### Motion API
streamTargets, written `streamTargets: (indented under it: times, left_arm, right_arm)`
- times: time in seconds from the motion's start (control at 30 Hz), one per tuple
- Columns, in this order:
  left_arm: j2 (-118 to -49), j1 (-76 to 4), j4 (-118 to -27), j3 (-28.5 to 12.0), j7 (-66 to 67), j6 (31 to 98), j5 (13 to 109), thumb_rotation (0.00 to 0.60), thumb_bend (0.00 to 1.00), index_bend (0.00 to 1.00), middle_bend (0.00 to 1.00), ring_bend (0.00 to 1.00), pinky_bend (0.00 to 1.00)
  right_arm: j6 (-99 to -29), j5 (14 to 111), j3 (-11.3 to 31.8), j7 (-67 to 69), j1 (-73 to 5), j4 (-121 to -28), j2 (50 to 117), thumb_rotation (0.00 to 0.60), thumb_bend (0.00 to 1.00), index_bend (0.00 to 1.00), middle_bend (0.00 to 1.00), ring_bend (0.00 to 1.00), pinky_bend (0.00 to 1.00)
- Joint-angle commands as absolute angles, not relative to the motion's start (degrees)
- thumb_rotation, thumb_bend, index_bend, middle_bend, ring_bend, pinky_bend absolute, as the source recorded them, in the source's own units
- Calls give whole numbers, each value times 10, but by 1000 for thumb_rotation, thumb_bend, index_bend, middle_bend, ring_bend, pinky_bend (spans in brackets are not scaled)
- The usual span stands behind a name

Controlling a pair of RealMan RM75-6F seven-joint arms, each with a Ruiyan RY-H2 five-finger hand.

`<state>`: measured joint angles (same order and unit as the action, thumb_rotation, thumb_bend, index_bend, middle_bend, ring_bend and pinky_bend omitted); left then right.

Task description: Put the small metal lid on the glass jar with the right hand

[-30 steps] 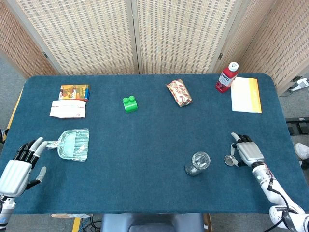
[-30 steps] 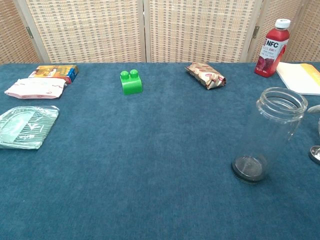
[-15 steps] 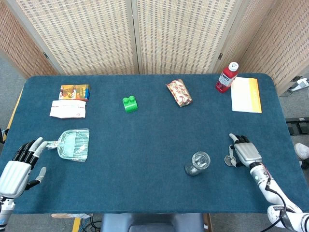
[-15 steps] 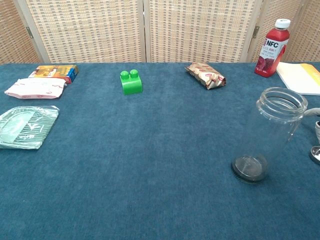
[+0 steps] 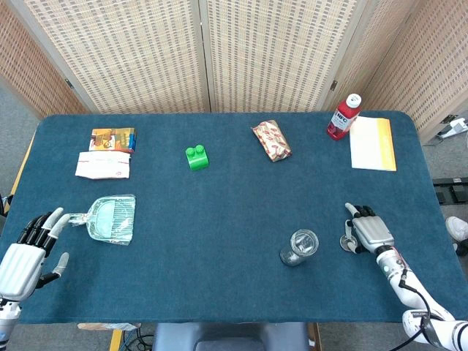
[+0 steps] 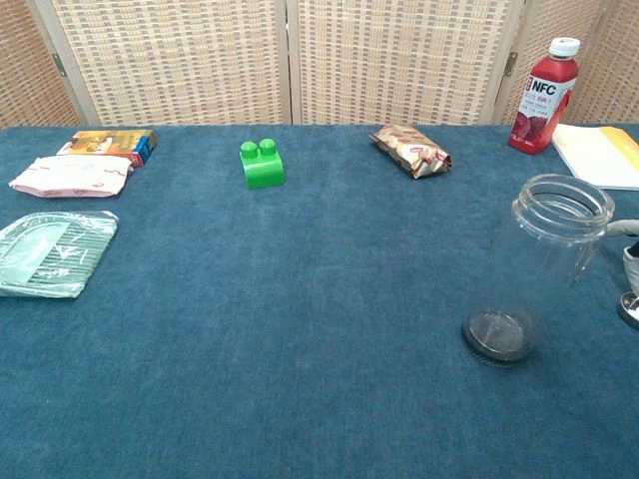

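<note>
On the blue counter (image 5: 219,212), the right hand (image 5: 369,229) rests beside the small metal lid (image 5: 347,241), fingers over its edge; whether it grips the lid cannot be told. The glass jar (image 5: 300,247) stands upright and uncapped just left of the lid. The left hand (image 5: 25,252) hovers empty with fingers spread, near a mint-green packet (image 5: 111,218).

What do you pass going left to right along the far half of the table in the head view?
Orange box with the white packet just in front of it, green block, snack bag, red bottle, notebook.
</note>
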<state>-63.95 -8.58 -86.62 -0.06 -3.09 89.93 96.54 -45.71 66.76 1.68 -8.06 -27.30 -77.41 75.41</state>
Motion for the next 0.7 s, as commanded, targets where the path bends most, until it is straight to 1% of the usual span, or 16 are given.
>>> streamTargets:
  times: [0.03, 0.33, 0.57, 0.7]
  left_arm:
    - [-640, -86, -864, -1, -32, 901, 967, 600, 424, 0, 0, 0, 73]
    - [-642, -84, -862, 0, -34, 911, 975, 600, 424, 0, 0, 0, 73]
    - [-644, -85, -860, -1, -32, 910, 974, 600, 424, 0, 0, 0, 73]
    - [-645, -85, -860, -2, -30, 909, 974, 600, 424, 0, 0, 0, 73]
  right_arm:
    - [-460, 669, 15, -84, -272, -777, 753, 600, 343, 635, 15, 0, 0]
    - [-474, 666, 9, -113, -269, -797, 745, 600, 343, 693, 46, 0, 0]
    - [-489, 666, 13, -125, -269, -828, 727, 600, 343, 694, 52, 0, 0]
    - [-507, 668, 18, -132, -268, -868, 702, 600, 342, 694, 52, 0, 0]
